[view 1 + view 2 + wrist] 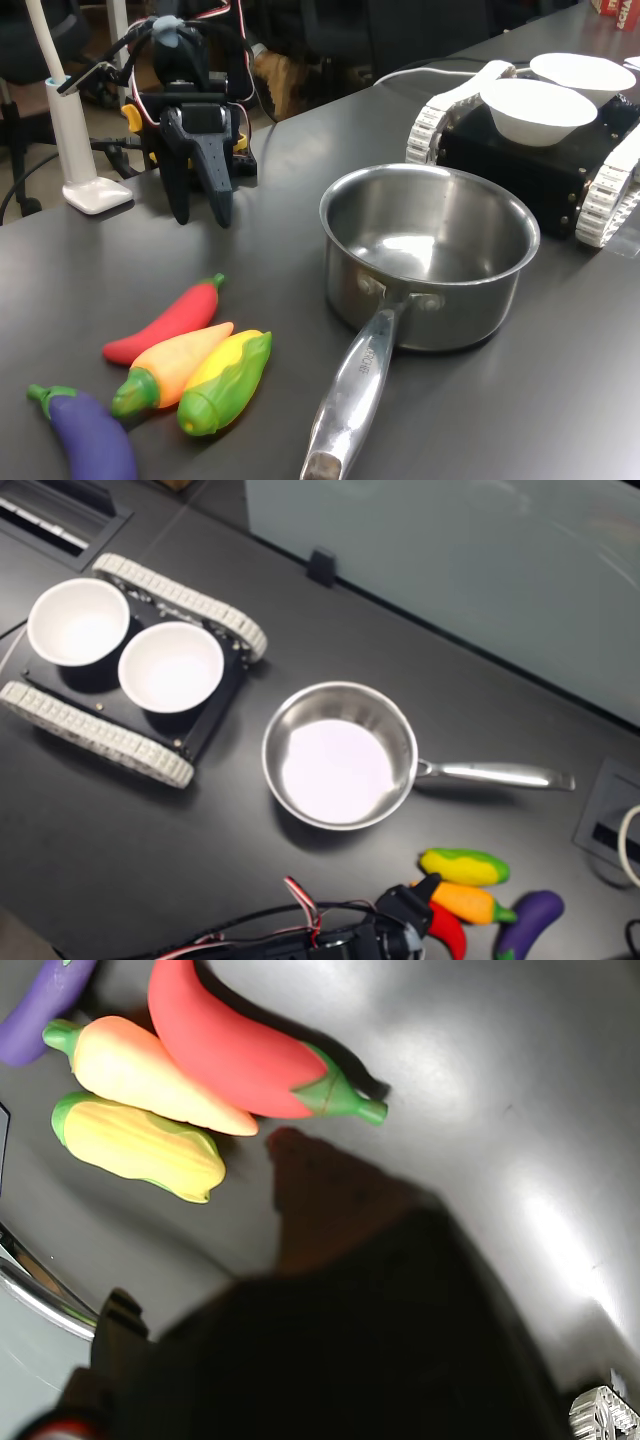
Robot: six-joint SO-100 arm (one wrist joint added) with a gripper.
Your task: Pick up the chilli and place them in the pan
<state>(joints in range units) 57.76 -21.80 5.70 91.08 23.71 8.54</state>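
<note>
I judge the chilli, lower left in the first exterior view, light, stiff, slippery; grip mid-body; jaws' state part open.

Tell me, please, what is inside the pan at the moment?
Nothing: in both exterior views the pan shows only its bare, shiny base. The chilli lies on the table beside the carrot toy. No part of the interior is covered.

Dark grey table; frosted glass partition behind; white lamp base.
</note>
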